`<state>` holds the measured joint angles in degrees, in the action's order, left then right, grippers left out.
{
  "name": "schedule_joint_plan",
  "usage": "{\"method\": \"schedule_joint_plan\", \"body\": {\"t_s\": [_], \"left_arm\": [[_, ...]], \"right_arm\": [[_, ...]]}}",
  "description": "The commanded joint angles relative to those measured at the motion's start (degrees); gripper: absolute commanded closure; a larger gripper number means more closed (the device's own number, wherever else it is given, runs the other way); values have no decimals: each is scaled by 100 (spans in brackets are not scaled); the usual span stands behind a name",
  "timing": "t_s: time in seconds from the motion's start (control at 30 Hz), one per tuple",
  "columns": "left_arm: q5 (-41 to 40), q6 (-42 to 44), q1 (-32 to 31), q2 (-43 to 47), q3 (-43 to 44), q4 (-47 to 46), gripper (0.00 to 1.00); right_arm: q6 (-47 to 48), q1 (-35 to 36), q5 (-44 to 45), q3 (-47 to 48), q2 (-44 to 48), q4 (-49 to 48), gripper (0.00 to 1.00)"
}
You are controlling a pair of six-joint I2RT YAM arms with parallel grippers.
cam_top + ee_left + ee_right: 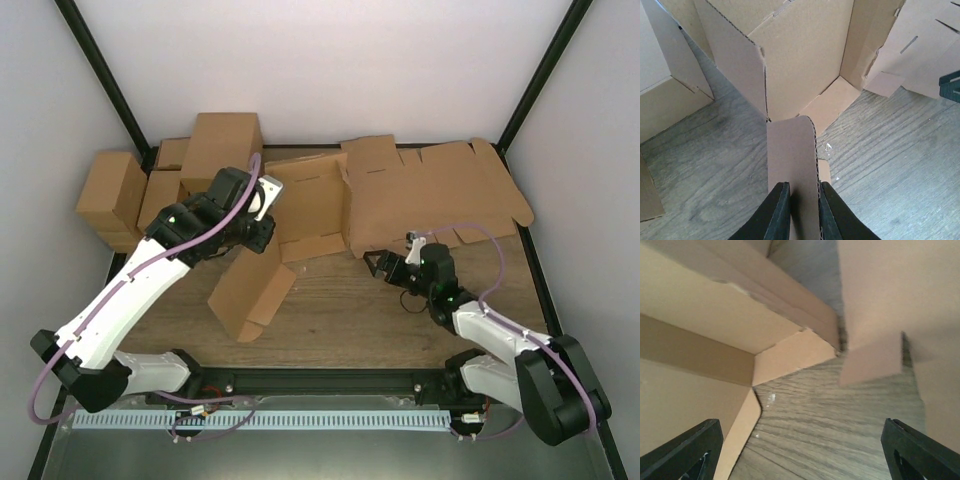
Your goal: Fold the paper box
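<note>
The paper box point(430, 200) is lying across the far half of the wooden table point(340, 320), from the middle out to the right. Its right part is spreading flat with notched flaps. Its left part is standing up as panels that are meeting in a corner, seen in the left wrist view. One long flap point(250, 290) is slanting from there toward the near edge.

The left arm is stretching diagonally from its base at the near left toward the far middle, wrist bent over the raised panels. The left gripper point(262, 235) is pinching a rounded flap of the box point(792, 155), with both black fingers point(780, 210) pressing its faces. The right arm is folding back at the elbow by the near right corner, with its forearm reaching up and left. The right gripper point(383, 263) is hovering just beside the near edge of the flat sheet, jaws spread wide with only tabletop between them.

One die-cut piece is in view. Four closed brown cartons point(110, 195) are clustering at the far left corner, as far as the overhead view allows a count.
</note>
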<state>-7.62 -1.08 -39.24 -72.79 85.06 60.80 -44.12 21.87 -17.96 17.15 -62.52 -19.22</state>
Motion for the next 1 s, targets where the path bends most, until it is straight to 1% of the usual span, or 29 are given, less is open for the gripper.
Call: {"method": "schedule_joint_plan", "body": {"t_s": [0.0, 0.13, 0.23, 0.33, 0.37, 0.4, 0.5, 0.57, 0.67, 0.73, 0.8, 0.97], "left_arm": [[151, 103, 5, -126, 7, 254, 84], [78, 33, 4, -31, -107, 243, 84], [155, -10, 4, 89, -252, 195, 84], [177, -53, 4, 154, -336, 162, 83], [195, -62, 6, 168, -354, 140, 81], [226, -53, 5, 182, -361, 105, 77], [410, -42, 4, 240, -357, -50, 61], [450, -111, 4, 344, -303, -215, 54], [232, -336, 9, 610, -122, -490, 45], [36, -532, 36, 888, -38, -748, 37], [94, -654, 234, 1031, 80, -908, 34], [225, -602, 980, 906, 292, -901, 35]], "right_arm": [[1155, -7, -729, 920, 231, 669, 9], [1557, -28, -800, 1886, -30, 1140, 7], [1709, -162, -806, 2820, -507, 1636, 4], [1632, -501, -1264, 3558, -1055, 1765, 5], [1593, -604, -1446, 3750, -1227, 1752, 5], [1561, -666, -1587, 3918, -1389, 1723, 5], [1532, -713, -1816, 4398, -1813, 1684, 7], [1464, -718, -1993, 4630, -2016, 1597, 8], [1360, -716, -2093, 4769, -2201, 1443, 9], [1355, -719, -2220, 4896, -2354, 1453, 10], [1397, -719, -2335, 4999, -2485, 1492, 12], [1526, -719, -2446, 5099, -2612, 1556, 12]]}}
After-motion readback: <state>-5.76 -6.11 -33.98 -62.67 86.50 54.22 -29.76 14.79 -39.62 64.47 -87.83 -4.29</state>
